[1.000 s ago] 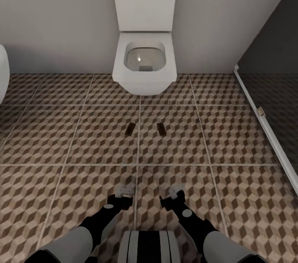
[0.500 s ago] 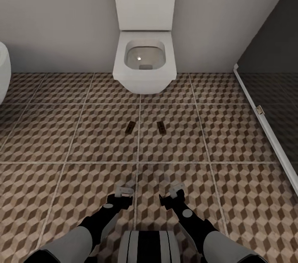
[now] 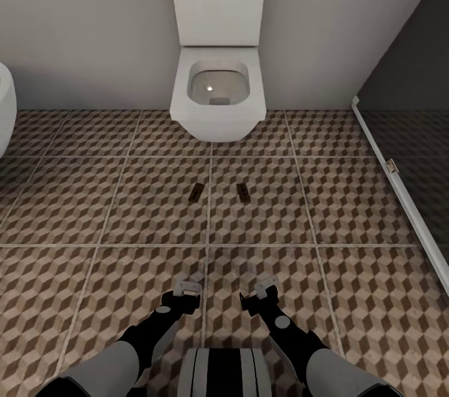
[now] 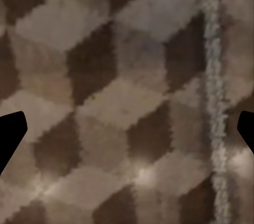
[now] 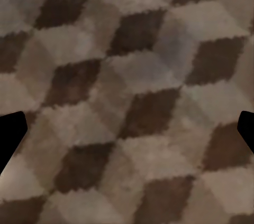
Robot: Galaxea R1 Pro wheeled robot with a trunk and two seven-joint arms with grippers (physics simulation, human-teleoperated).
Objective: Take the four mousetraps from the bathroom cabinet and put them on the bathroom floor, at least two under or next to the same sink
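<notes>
Brown-beige cube-patterned bathroom floor (image 3: 349, 210), white toilet (image 3: 217, 94)

Glossy white ceramic toilet (image 3: 218, 94); matt patterned tile bathroom floor (image 3: 125, 222); wooden mousetraps (image 3: 196, 193).

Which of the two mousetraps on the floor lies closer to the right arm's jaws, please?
The right-hand mousetrap, just right of the grout line; the other mousetrap lies left of that line.

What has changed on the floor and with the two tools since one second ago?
Almost nothing. The view shifted very slightly. Both mousetraps, the left one and the right one, lie where they were on the bathroom floor. The left tool and right tool stay open and empty.
</notes>
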